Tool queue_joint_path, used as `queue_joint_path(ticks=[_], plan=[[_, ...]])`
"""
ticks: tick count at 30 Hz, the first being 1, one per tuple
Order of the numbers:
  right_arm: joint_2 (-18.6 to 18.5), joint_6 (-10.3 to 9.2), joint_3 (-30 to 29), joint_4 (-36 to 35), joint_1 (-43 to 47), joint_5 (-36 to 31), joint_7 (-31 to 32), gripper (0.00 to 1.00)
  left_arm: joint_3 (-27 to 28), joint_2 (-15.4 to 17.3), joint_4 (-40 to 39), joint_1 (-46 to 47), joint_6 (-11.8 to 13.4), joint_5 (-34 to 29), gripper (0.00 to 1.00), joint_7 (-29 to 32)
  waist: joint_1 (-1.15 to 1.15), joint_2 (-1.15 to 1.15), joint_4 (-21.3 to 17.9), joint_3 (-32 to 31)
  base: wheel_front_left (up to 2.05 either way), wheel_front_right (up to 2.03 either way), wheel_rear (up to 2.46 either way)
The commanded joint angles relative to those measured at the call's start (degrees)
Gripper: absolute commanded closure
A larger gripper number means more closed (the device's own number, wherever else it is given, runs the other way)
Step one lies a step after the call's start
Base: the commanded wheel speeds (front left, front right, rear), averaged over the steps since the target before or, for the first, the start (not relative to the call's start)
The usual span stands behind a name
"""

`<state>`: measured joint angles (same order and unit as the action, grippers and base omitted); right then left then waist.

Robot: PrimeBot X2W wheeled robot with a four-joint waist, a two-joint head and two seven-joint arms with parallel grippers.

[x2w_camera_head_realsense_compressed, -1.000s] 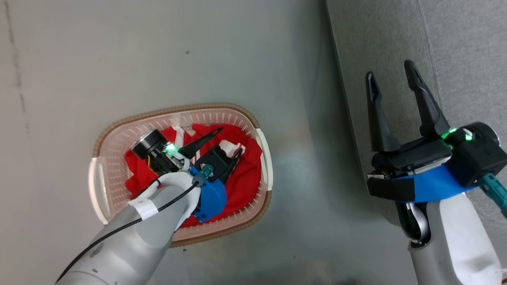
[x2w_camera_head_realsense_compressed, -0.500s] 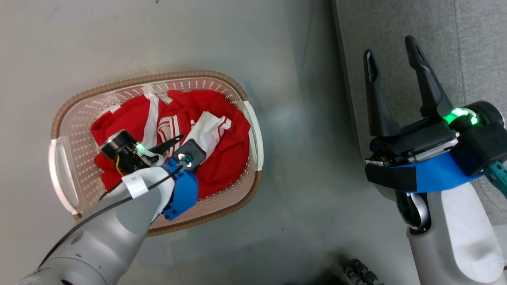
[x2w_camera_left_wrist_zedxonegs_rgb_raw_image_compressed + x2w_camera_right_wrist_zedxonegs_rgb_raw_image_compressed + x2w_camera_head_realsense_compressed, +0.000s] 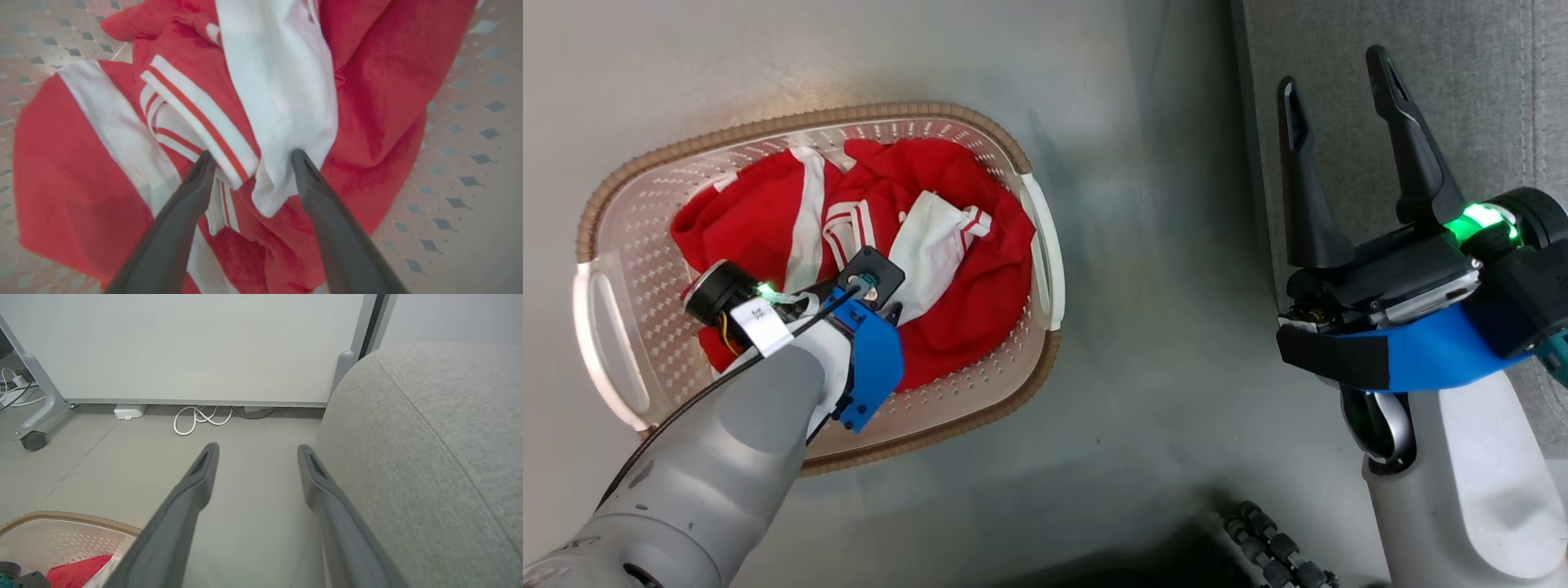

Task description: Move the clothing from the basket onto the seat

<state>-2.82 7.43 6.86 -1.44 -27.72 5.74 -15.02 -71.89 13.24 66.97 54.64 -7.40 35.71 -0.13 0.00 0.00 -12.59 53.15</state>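
The clothing [image 3: 964,302] is a crumpled heap of red garments with white stripes and panels, lying in the cream perforated basket [image 3: 792,122] on the floor. My left arm reaches steeply down into the basket. In the left wrist view, my left gripper [image 3: 252,155] is open, its fingertips [image 3: 204,163] just above the clothing [image 3: 367,81] on either side of a white fold and a striped hem. My right gripper [image 3: 1331,67] stands open and holds nothing, hovering at the edge of the light-grey seat [image 3: 1462,82]. The right wrist view shows the seat [image 3: 429,437] to the right of its fingers.
Grey floor lies between the basket and the seat. In the right wrist view, a white panel on a caster frame [image 3: 32,440] stands ahead, with a coiled white cable [image 3: 200,416] and a small white box [image 3: 130,411] at its foot. A dark ribbed part [image 3: 1274,547] shows at the bottom.
The head view has shifted. My left gripper has gone lower into the basket and now points down at the clothing. My right gripper stays open beside the seat.
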Motion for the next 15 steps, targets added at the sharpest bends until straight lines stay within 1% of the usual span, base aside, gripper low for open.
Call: queue_joint_path(ticks=[1,6,9,12,13,15], plan=[[-0.12,0.11,0.03,-0.49,-0.89,0.27,-0.24,0.00,-0.21,0.23,-0.78,0.87,-0.06,1.39,0.00,0.49,0.00,0.00,-0.21,0.80,0.00,0.00,0.00],[-0.12,0.07,-0.19,-1.06,-1.29,0.28,-0.24,0.00,-0.86,0.60,-2.94,1.90,-0.06,3.94,0.00,1.35,0.00,0.00,-0.36,2.66,0.00,0.00,0.00],[-0.12,0.07,-0.08,-1.29,-1.35,0.34,-0.24,0.00,-1.17,0.52,-3.36,2.43,-0.06,4.67,0.00,1.22,0.00,0.00,-0.35,3.46,0.00,0.00,0.00],[-0.13,0.07,-0.07,-1.43,-1.45,0.30,-0.24,0.00,-1.42,0.32,-3.80,2.64,-0.06,4.08,0.00,1.20,0.00,0.00,-0.26,3.91,0.00,0.00,0.00],[-0.13,0.07,-0.11,-1.47,-1.48,0.26,-0.24,0.00,-1.47,0.41,-3.60,2.94,-0.06,3.45,0.27,1.09,0.00,0.00,-0.18,3.99,0.00,0.00,0.00],[-0.12,0.07,-0.16,-1.50,-1.57,0.20,-0.24,0.00,-1.53,0.36,-3.19,3.38,-0.06,2.48,1.00,0.03,0.00,0.00,0.02,4.06,0.00,0.00,0.00]])
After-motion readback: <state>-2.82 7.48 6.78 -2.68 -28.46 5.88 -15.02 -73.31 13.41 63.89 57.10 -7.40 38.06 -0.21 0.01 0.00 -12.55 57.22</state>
